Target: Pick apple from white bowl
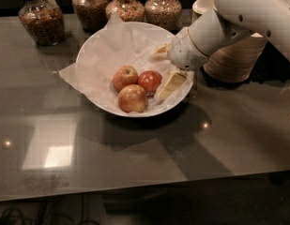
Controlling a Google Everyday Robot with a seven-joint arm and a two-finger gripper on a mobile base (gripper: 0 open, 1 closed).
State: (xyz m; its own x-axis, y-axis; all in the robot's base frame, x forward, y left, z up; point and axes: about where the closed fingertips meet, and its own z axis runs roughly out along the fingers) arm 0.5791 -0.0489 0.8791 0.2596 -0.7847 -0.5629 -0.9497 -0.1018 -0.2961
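Reaching down into the white bowl (135,113) from the right.
Slanting the arm (238,18) down-left, holding the gripper (164,69) spread wide open just beside the red apple (150,81), sitting in the bowl by two paler apples (125,77) (132,98).

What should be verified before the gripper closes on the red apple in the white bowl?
1. Red apple in plain view in the white bowl: ok.
2. Gripper over the bowl's right side, jaws open: ok.
3. Apple between the jaws: not ok; it lies just left of them.
4. Room around the apple: not ok; the two paler apples crowd its left and front.
5. Lower jaw free of the paper lining: cannot tell.
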